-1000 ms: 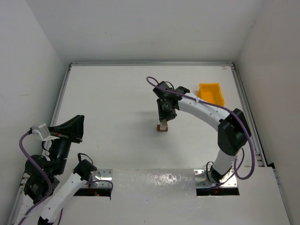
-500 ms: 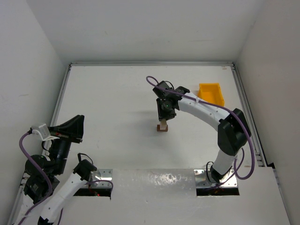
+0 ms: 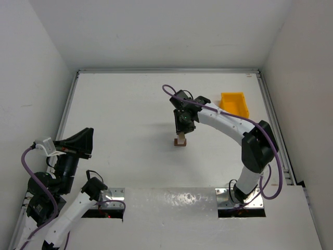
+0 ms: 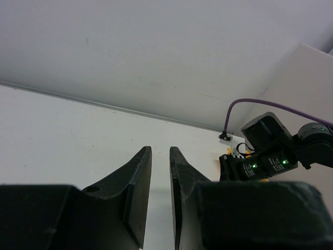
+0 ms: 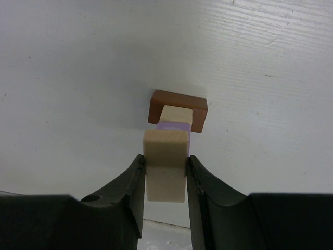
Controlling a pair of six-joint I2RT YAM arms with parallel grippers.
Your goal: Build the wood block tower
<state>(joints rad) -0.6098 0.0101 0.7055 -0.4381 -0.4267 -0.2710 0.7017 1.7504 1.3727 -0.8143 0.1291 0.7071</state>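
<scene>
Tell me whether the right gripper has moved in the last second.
No. The right gripper stays over the wood block tower, same spot relative to the yellow bin.

White arm links with black joint housings, bolted on shiny metal base plates. Purple cables looping along both arms. Black wedge-shaped fingers on left claw [image 4: 160, 192] and right claw [image 5: 165, 179]. Green lights glowing on the right arm's wrist.

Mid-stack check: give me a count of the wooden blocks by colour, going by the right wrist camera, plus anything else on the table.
Dark brown block: 1
Purple block: 1
Light tan blocks: 2, one in the stack and one held in the right gripper
Yellow bin: 1
Total: 4 blocks and 1 bin, 5 things. No pinkish block shows.
</scene>
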